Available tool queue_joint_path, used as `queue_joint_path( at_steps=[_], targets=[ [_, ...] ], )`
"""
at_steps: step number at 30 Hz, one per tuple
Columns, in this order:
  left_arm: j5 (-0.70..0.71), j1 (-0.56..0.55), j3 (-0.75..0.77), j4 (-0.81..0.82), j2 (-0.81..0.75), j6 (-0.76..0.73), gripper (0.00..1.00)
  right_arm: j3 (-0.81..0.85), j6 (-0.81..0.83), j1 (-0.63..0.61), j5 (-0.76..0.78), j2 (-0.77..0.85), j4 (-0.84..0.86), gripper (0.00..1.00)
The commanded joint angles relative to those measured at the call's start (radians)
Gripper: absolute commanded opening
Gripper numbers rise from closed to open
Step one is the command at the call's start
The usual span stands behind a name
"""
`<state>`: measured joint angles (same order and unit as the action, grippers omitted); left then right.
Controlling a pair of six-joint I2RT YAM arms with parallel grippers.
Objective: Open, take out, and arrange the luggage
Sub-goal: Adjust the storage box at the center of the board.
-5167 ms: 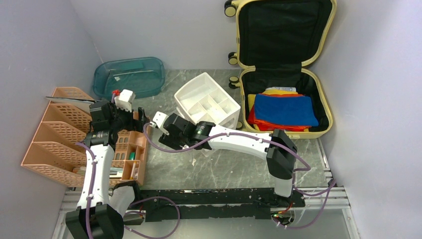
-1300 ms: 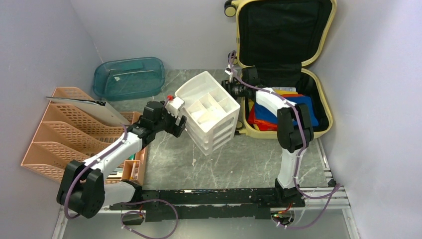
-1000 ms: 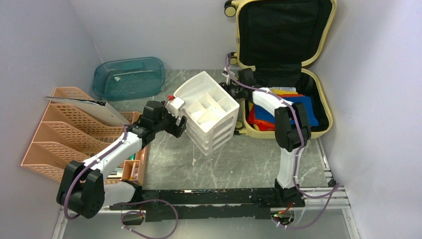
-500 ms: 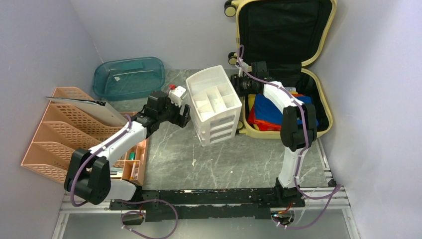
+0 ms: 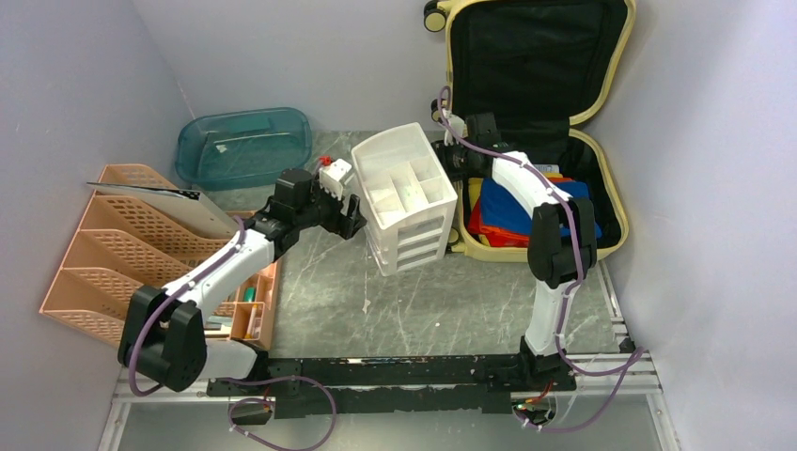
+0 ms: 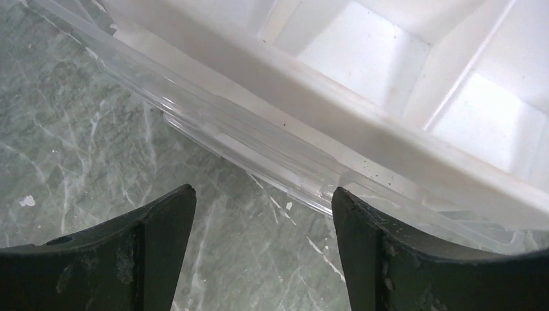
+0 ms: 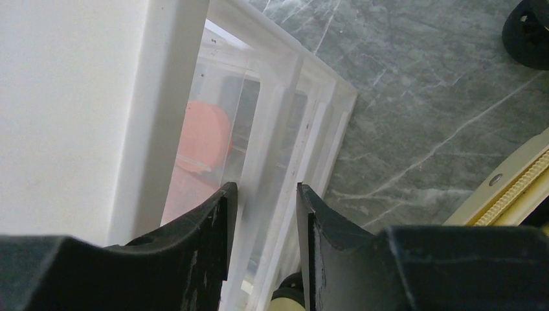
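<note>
The luggage (image 5: 616,202) lies open at the back right, its lid upright against the wall and folded blue, red and yellow cloth (image 5: 512,209) in its lower shell. A white drawer unit (image 5: 406,193) stands just left of it. My right gripper (image 5: 451,160) is between the unit and the luggage; in the right wrist view its jaws (image 7: 265,194) are closed on the unit's white frame (image 7: 78,97), with the luggage's yellow edge (image 7: 511,201) beside. My left gripper (image 5: 352,218) is open at the unit's left side. Its fingers (image 6: 262,197) are at the unit's clear plastic edge.
A teal tray (image 5: 244,146) sits at the back left. An orange file rack (image 5: 113,249) and a small orange organizer (image 5: 249,301) fill the left side. Grey walls close in on three sides. Marbled table (image 5: 423,301) shows in front of the drawer unit.
The drawer unit has turned a little, though still askew, and shifted toward the back. Both grippers moved with it, and the right jaws have narrowed.
</note>
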<state>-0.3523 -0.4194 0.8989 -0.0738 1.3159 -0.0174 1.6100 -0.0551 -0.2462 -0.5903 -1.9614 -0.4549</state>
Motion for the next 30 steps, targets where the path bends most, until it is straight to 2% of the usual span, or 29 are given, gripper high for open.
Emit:
queue_joint_path(
  at_steps=[1,9,22,30],
  targets=[
    [-0.001,-0.001,0.047,0.058,0.025,0.056,0.81,0.014,0.065,-0.020,0.160,0.002,-0.004,0.40],
    [0.037,-0.001,0.065,0.058,0.061,0.069,0.81,0.021,0.077,-0.103,0.180,-0.027,-0.005,0.40],
    [0.260,0.013,0.013,-0.046,-0.084,-0.064,0.83,0.110,0.057,-0.293,0.270,-0.145,0.001,0.40],
    [0.323,0.025,0.005,-0.027,-0.080,-0.060,0.83,0.123,0.026,-0.257,0.289,-0.147,-0.008,0.40]
  ],
)
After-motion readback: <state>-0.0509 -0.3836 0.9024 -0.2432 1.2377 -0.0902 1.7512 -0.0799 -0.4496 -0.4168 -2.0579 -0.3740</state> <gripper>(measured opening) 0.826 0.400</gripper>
